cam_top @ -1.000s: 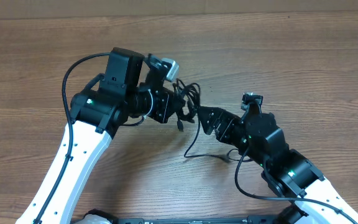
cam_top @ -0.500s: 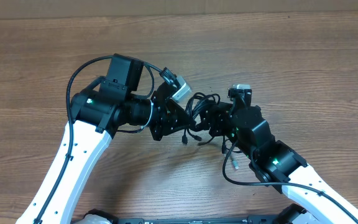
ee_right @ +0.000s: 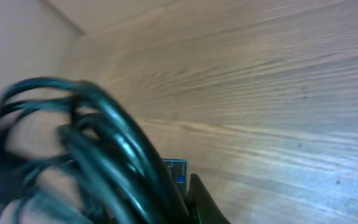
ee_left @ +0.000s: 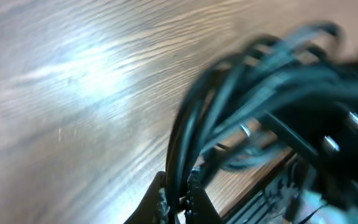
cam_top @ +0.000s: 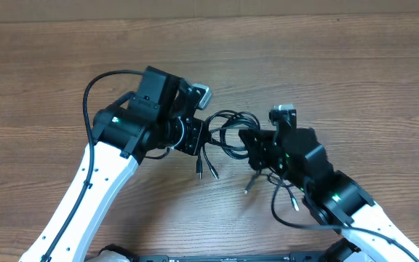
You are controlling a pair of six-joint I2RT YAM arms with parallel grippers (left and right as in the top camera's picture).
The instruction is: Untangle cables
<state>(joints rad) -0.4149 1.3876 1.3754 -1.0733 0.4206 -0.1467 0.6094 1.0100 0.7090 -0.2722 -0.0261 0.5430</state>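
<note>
The cables (cam_top: 228, 129) form a tangle of thin black loops strung between my two grippers at the table's middle. My left gripper (cam_top: 204, 135) is shut on the tangle's left side. In the left wrist view its fingertips (ee_left: 196, 198) pinch a few black strands of the cables (ee_left: 188, 134). My right gripper (cam_top: 248, 143) is shut on the right side. In the right wrist view the cables (ee_right: 114, 152) press against one dark finger (ee_right: 205, 200); the other is hidden behind them. Loose plug ends (cam_top: 198, 175) dangle below the bundle, and another plug (cam_top: 246, 191) hangs nearer the right arm.
The wooden table (cam_top: 355, 65) surrounds both arms. Thicker black arm wires (cam_top: 87, 94) (cam_top: 276, 212) loop off the left arm and under the right arm. A small grey piece with a blue spot (ee_right: 178, 171) sits behind the cables in the right wrist view.
My right gripper has shut on the tangle's right side. The left gripper has turned with its hold kept. The plug ends now hang lower.
</note>
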